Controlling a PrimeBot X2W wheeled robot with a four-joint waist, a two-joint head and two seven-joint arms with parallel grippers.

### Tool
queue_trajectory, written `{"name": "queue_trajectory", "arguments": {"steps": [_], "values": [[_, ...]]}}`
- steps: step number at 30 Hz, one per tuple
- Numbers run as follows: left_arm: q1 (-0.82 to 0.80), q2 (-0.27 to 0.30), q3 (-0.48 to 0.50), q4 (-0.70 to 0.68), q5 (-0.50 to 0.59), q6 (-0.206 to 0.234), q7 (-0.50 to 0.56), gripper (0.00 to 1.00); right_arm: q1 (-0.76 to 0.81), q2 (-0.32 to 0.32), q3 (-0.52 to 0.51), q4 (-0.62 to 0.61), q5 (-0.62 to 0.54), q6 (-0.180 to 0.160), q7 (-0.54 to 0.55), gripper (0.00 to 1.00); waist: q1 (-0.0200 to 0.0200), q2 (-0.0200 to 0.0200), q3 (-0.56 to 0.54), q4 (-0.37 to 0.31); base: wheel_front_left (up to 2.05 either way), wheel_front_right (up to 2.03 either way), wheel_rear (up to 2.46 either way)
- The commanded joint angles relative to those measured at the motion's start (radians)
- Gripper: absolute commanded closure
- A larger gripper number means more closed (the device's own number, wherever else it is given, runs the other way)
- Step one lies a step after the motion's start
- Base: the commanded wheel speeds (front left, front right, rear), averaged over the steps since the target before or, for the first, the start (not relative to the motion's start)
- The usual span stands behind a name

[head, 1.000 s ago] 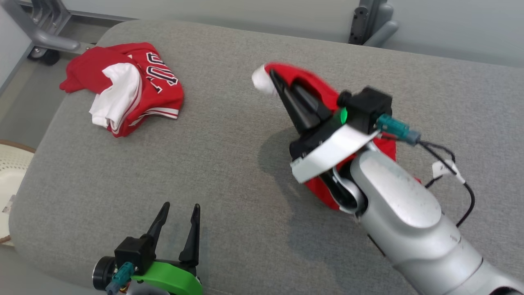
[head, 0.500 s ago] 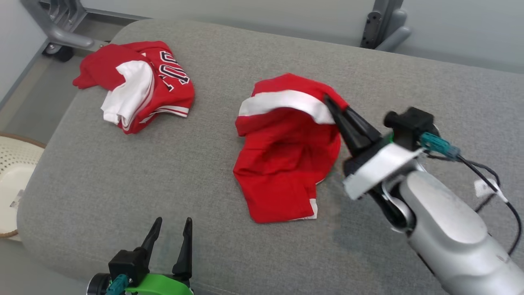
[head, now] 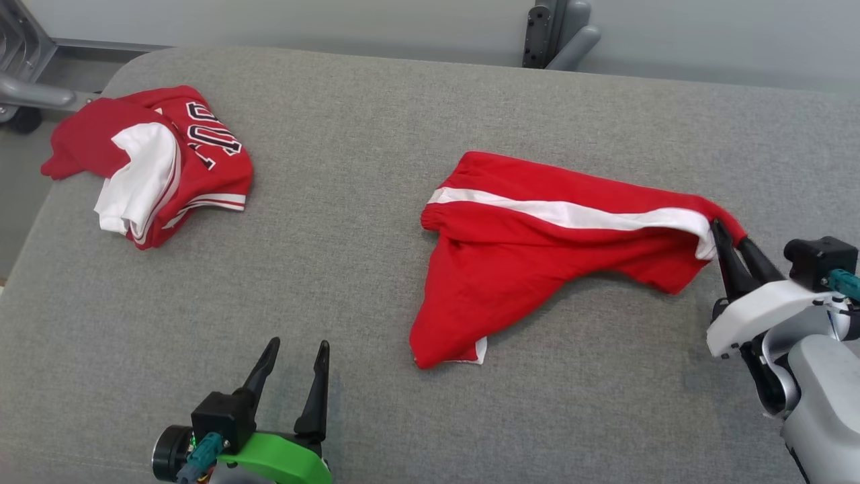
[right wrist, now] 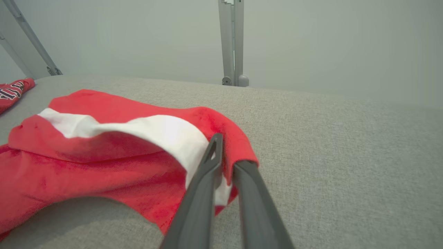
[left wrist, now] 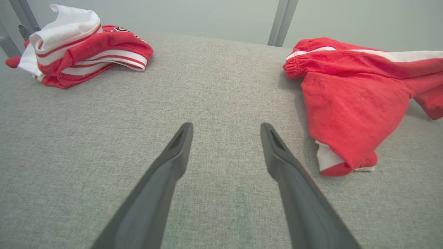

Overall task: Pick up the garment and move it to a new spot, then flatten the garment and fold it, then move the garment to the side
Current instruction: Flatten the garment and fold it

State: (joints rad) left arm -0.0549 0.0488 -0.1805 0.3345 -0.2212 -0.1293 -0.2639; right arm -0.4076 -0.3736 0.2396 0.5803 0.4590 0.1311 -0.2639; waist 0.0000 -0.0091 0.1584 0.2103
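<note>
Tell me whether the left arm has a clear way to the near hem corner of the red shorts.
Probably yes. The left gripper is open over bare grey cushion, with nothing between it and the hem corner of the red shorts. The right gripper pinches the opposite end.

- The red shorts have a gathered waistband, a white stripe along the side and white trim at a hem.
- They lie on the right half of the grey cushion, pulled out long from its middle toward its right edge, with the waistband end nearest the middle.
- The right-hand tip is lifted off the cushion, pinched between the closed fingers of the right claw; the cloth beside it sags.
- One leg trails toward the near edge, its hem curled under.
</note>
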Motion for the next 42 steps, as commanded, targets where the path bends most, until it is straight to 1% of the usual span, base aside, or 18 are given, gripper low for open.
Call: {"name": "queue_trajectory", "arguments": {"steps": [1,3,5,8,9,14,20,24,29,32,36,39,42], "values": [[-0.01,0.003,0.002,0.004,0.008,-0.002,-0.001,0.0,-0.017,0.014,-0.017,-0.008,-0.026,-0.001,-0.001,0.0,0.0,0.0091,-0.005,-0.004,0.0,0.0,0.0],[-0.003,0.003,0.006,0.007,0.01,-0.002,-0.001,0.0,-0.011,0.037,-0.093,-0.036,-0.093,-0.001,-0.001,0.0,0.0,0.0091,-0.011,-0.011,0.0,0.0,0.0],[0.004,0.003,0.01,0.008,0.012,-0.002,-0.001,0.0,0.012,0.074,-0.167,-0.1,-0.17,-0.001,-0.001,0.0,0.0,0.0091,-0.018,-0.021,0.0,0.0,0.0],[0.008,0.003,0.018,0.006,0.014,-0.002,-0.001,0.0,0.06,0.139,-0.249,-0.221,-0.263,-0.001,-0.001,0.0,0.0,0.0091,-0.032,-0.041,0.0,0.0,0.0],[0.007,0.003,0.021,0.004,0.014,-0.002,-0.001,0.0,0.077,0.157,-0.259,-0.248,-0.28,-0.001,-0.001,0.0,0.0,0.0091,-0.035,-0.05,0.0,0.0,0.0],[-0.008,0.003,0.026,-0.006,0.006,-0.002,-0.001,0.0,0.15,0.216,-0.239,-0.326,-0.335,-0.001,-0.001,0.0,0.0,0.0091,-0.053,-0.102,0.0,0.0,0.0],[-0.058,0.003,0.021,0.015,0.002,-0.002,-0.001,0.0,0.222,0.253,-0.182,-0.345,-0.335,-0.001,-0.001,0.0,0.0,0.0091,-0.052,-0.182,0.0,0.0,0.0],[-0.141,0.006,0.013,0.083,-0.007,-0.002,-0.001,0.0,0.235,0.262,-0.163,-0.351,-0.328,-0.001,-0.001,0.0,0.0,0.0091,-0.023,-0.244,0.0,0.0,0.0],[-0.253,0.014,-0.01,0.215,-0.046,-0.002,-0.001,0.0,0.225,0.266,-0.151,-0.348,-0.317,-0.001,-0.001,0.0,0.0,0.0091,0.014,-0.305,0.0,0.0,0.0],[-0.308,0.023,-0.024,0.272,-0.055,-0.002,-0.001,0.0,0.217,0.266,-0.149,-0.345,-0.317,-0.001,-0.001,0.0,0.0,0.0091,0.03,-0.327,0.0,0.0,0.0],[-0.375,0.031,-0.007,0.364,-0.065,-0.002,-0.001,0.0,0.208,0.271,-0.146,-0.344,-0.313,-0.001,-0.001,0.0,0.0,0.0091,0.048,-0.345,0.0,0.0,0.0],[-0.411,0.034,0.002,0.394,-0.076,-0.002,-0.001,0.0,0.203,0.274,-0.145,-0.341,-0.31,-0.001,-0.001,0.0,0.0,0.0091,0.053,-0.351,0.0,0.0,0.0],[-0.444,0.042,-0.007,0.433,-0.117,-0.002,-0.001,0.0,0.198,0.28,-0.141,-0.342,-0.309,-0.001,-0.001,0.0,0.0,0.0091,0.063,-0.359,0.0,0.0,0.0]]}}
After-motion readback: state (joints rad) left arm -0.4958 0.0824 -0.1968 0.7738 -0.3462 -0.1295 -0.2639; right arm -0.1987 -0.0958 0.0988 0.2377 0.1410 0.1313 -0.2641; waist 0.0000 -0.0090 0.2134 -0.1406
